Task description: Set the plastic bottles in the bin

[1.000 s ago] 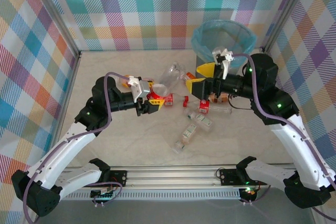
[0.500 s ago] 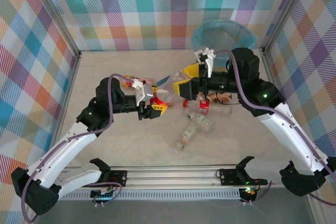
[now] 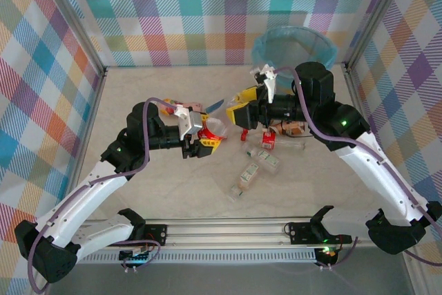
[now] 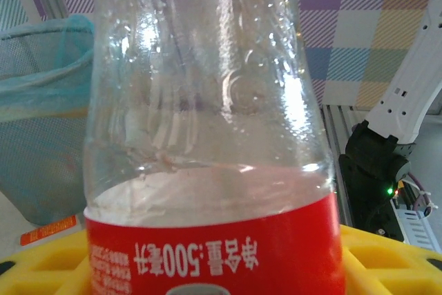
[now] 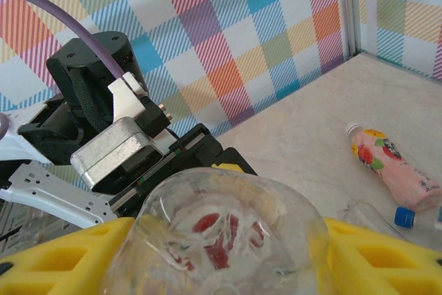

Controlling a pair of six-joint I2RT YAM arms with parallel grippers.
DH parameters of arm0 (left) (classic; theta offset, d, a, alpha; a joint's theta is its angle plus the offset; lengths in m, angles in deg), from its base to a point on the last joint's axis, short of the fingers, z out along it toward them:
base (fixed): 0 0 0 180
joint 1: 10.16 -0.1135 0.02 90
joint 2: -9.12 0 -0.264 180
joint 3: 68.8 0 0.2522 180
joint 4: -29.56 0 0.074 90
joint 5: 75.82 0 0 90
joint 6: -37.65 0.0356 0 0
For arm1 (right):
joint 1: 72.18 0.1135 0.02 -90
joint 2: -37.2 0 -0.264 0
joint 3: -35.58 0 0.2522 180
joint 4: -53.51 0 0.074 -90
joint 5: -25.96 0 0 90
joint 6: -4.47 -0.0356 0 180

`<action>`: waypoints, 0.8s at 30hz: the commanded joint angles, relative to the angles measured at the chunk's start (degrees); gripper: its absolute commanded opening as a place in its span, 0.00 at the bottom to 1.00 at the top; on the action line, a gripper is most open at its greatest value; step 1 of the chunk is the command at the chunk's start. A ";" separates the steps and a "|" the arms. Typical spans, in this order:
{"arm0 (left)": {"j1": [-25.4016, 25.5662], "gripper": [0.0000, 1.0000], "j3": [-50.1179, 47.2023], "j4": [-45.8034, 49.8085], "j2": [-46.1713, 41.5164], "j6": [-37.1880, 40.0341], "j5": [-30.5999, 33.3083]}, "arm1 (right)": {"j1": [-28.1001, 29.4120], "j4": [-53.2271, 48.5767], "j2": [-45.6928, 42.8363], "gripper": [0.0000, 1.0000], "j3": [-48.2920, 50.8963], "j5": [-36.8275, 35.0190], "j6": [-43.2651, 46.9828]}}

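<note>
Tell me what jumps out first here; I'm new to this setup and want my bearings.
A clear plastic bottle with a red label is held up between the arms: the left gripper clamps it while the right gripper flanks its clear end with yellow fingers. At the back, right of centre, stands a round bin lined with a light-blue bag, and loose bottles lie scattered on the beige table.

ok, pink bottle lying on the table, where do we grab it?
Likely mid-body from above, closing across its long axis. The pink bottle lies flat on its side with bare table along both flanks; a blue-capped bottle crowds its base end.
</note>
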 commanded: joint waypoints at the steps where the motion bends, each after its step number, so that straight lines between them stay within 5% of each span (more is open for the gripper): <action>1: 0.41 0.63 1.11 -0.20 -1.03 1.06 0.82 | 0.29 -0.42 0.09 0.55 -3.42 -1.89 0.62; 24: 0.43 1.00 -4.79 -8.43 -6.74 0.78 9.98 | 0.26 -5.26 -0.92 0.48 -4.35 -11.21 1.22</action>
